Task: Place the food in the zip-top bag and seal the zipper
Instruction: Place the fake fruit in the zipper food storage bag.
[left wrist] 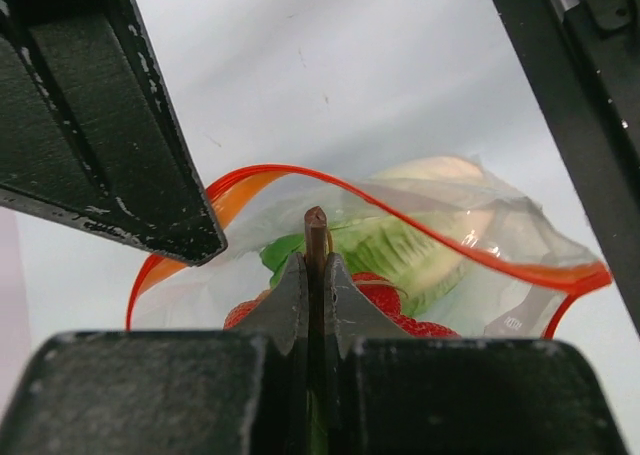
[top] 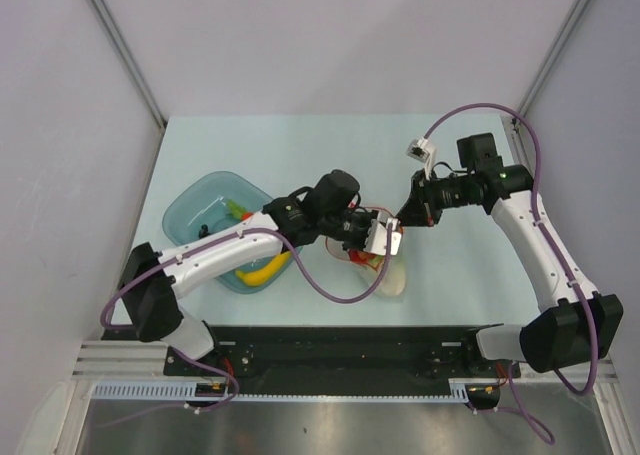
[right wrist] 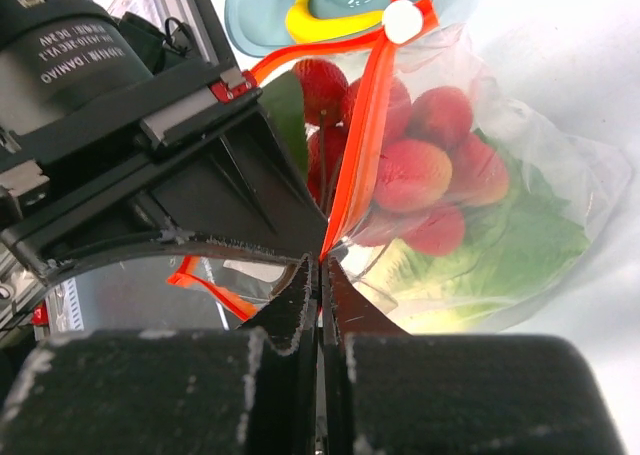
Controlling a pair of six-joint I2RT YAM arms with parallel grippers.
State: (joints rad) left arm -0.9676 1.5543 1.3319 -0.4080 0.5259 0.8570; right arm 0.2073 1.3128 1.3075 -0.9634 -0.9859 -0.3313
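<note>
The zip-top bag point(top: 388, 271) lies at mid-table with its mouth held open. Its red-orange zipper point(left wrist: 420, 220) arcs over the opening. My right gripper point(right wrist: 322, 265) is shut on the zipper strip point(right wrist: 365, 135) at the bag's rim; it also shows in the top view point(top: 404, 219). My left gripper point(left wrist: 316, 275) is shut on a thin brown stem point(left wrist: 316, 227) of the red berry cluster point(right wrist: 420, 170), which hangs inside the bag's mouth. The cabbage point(left wrist: 405, 245) lies in the bag under the berries. The banana point(top: 266, 269) and pepper point(top: 236, 212) are in the bowl. I cannot make out the grapes.
The teal bowl point(top: 190, 207) stands left of the bag, under my left arm. The zipper's white slider point(right wrist: 402, 20) sits at the strip's far end. Grey walls close in the table on three sides.
</note>
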